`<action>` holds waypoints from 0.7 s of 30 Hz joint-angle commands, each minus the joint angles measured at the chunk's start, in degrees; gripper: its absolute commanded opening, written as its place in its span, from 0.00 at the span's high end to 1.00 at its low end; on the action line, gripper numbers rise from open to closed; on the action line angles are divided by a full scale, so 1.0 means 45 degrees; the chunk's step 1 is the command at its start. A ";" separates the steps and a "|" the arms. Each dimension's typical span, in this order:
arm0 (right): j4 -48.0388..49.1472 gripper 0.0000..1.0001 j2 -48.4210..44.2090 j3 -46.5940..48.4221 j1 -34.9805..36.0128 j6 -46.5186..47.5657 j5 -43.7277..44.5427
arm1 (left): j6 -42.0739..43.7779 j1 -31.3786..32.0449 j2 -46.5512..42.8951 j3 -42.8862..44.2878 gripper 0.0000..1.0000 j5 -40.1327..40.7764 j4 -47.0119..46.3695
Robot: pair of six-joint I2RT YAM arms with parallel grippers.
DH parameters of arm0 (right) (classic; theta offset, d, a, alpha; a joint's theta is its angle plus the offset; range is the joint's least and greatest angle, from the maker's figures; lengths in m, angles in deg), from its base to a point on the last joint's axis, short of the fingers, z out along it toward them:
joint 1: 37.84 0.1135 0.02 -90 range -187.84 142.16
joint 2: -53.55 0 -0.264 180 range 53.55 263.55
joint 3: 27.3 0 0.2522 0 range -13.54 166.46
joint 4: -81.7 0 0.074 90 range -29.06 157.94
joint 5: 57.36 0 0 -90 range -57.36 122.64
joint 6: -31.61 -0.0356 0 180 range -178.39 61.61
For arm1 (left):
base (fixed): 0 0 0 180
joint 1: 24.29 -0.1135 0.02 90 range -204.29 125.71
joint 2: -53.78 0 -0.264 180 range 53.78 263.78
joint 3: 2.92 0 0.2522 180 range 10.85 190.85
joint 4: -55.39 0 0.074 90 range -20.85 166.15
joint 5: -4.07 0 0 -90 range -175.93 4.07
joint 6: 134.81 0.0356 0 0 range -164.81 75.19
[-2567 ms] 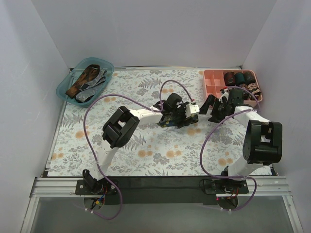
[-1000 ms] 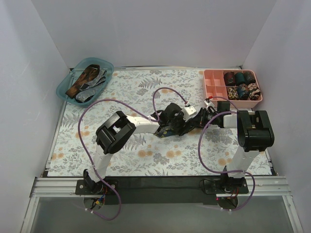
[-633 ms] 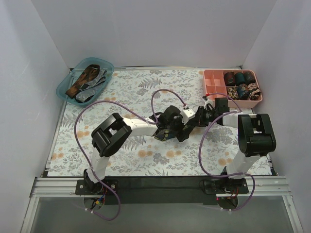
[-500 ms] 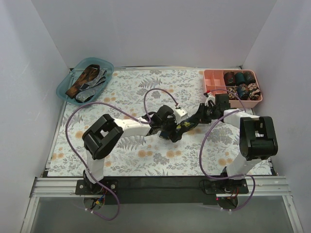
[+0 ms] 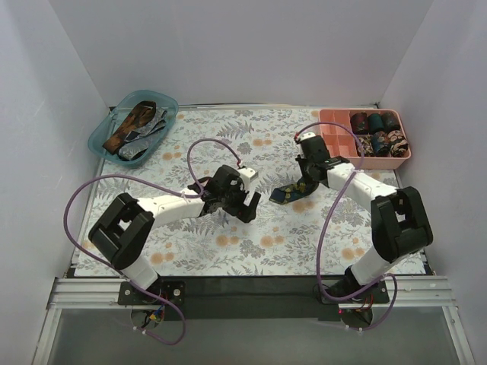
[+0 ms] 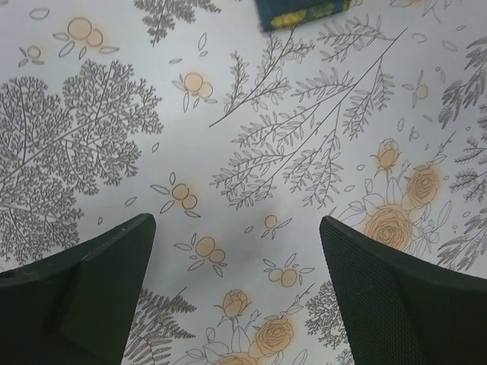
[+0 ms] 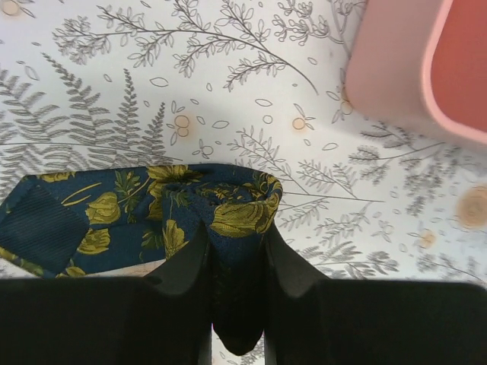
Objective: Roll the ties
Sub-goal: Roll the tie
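The right gripper point(image 7: 237, 232) is clamped narrow on a navy tie with yellow flowers point(image 7: 114, 217). A fold of the fabric is pinched between its two fingers point(image 7: 183, 266). The rest of the tie spreads out from the fingertips towards the left gripper's side, over the floral tablecloth point(image 5: 198, 144).

The left gripper point(image 6: 236, 224) is spread wide and holds nothing. Its fingers point(image 6: 84, 289) are low over the cloth. One end of the navy tie lies ahead of it, clear of both fingertips.

A pink compartment tray point(image 5: 332, 131) sits just beyond the right gripper, on its outer side. The tray holds several rolled ties point(image 5: 378, 122). A teal bin point(image 5: 97, 141) stands well beyond the left gripper, at the far left corner. It contains loose ties point(image 5: 133, 125).
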State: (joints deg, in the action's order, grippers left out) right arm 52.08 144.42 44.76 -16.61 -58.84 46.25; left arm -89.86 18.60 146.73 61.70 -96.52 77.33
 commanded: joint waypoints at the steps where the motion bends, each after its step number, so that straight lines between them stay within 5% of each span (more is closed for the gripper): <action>1: -0.0968 0.99 0.0741 0.0695 0.1060 0.1094 0.4373 | -0.0436 -0.0098 -0.0810 -0.0362 0.18 0.0400 0.0388; 5: -0.1319 0.99 0.1563 0.1027 0.2892 0.1388 0.6872 | -0.0514 -0.0118 -0.1239 -0.0596 0.18 0.0946 0.0602; 10: -0.1437 0.99 0.2733 0.1399 0.4439 0.1408 0.7719 | -0.0709 -0.0138 -0.1806 -0.0948 0.19 0.1551 0.0681; 15: -0.1983 0.92 0.3905 0.2043 0.5476 0.0825 0.6355 | -0.0846 -0.0157 -0.2353 -0.1397 0.19 0.1845 0.0739; 16: -0.2061 0.83 0.4044 0.2237 0.5535 0.0726 0.5694 | -0.0846 -0.0157 -0.2431 -0.1456 0.19 0.1884 0.0740; 21: -0.2336 0.69 0.4221 0.2298 0.5711 0.0256 0.3854 | -0.0964 -0.0157 -0.2803 -0.1846 0.19 0.1924 0.0759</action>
State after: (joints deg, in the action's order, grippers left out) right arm 44.06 161.84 55.10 8.20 -52.58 76.91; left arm -93.60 18.14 137.48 54.31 -89.20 81.09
